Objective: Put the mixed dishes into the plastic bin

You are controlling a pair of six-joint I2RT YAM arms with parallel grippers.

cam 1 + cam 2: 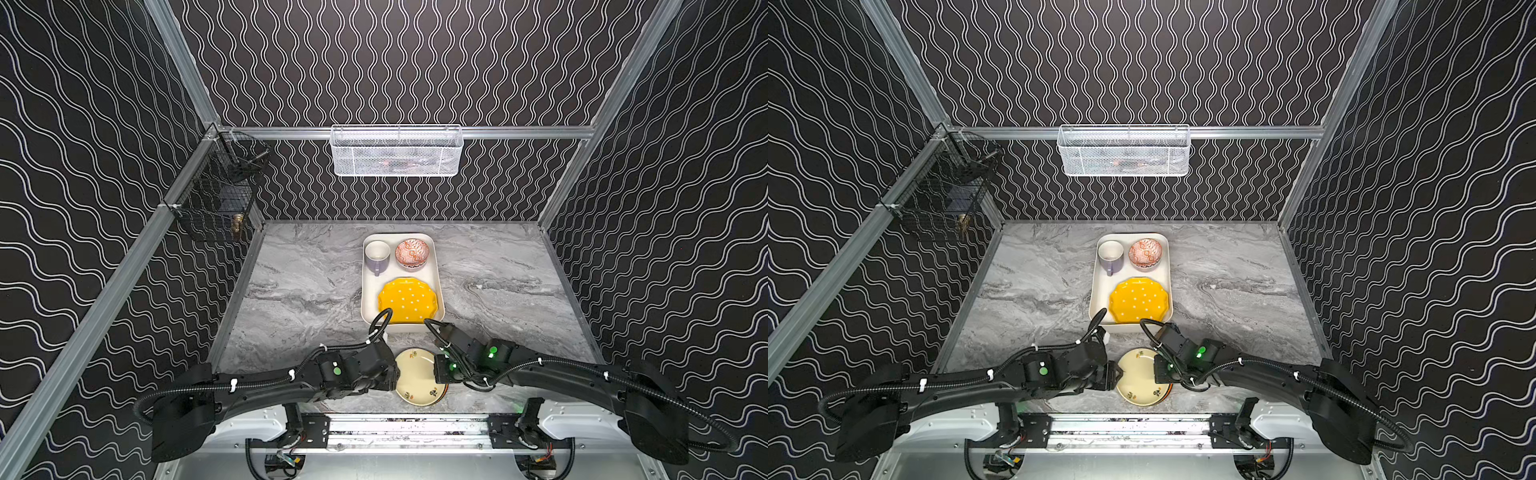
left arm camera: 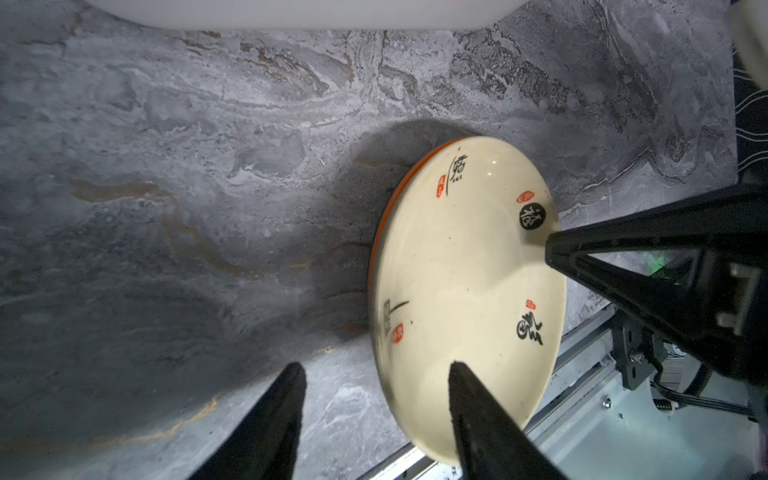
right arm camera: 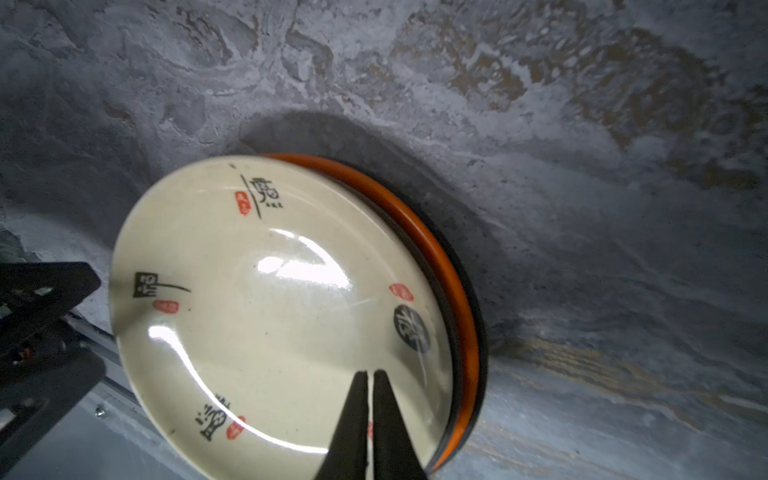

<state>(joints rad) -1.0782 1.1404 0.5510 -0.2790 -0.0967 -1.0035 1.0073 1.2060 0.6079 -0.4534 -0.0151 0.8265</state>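
Left gripper point(image 2: 374, 365) had its fingers parted, one over the cream plate point(image 2: 457, 270) and one over bare table, with the plate's rim between them; from where I stood it gripped nothing. Right gripper point(image 3: 370, 374) was pinched closed and empty, its tip low over the opposite edge of that plate. The plate topped a small stack near the table's front edge, with an orange plate point(image 3: 459, 291) and a darker rim beneath it.

The grey marbled tabletop point(image 1: 299, 299) was bare around the stack. Just beyond it lay the plastic bin point(image 1: 369, 299), holding the yellow scalloped plate point(image 1: 408, 300) at its near end and the lavender mug point(image 1: 377, 254) and patterned bowl point(image 1: 412, 252) side by side at the far end. Black walls point(image 1: 415, 62) with white wavy lines closed in three sides. A white mesh basket point(image 1: 397, 151) hung on the back rail, and a black wire basket point(image 1: 216, 199) in the left corner.
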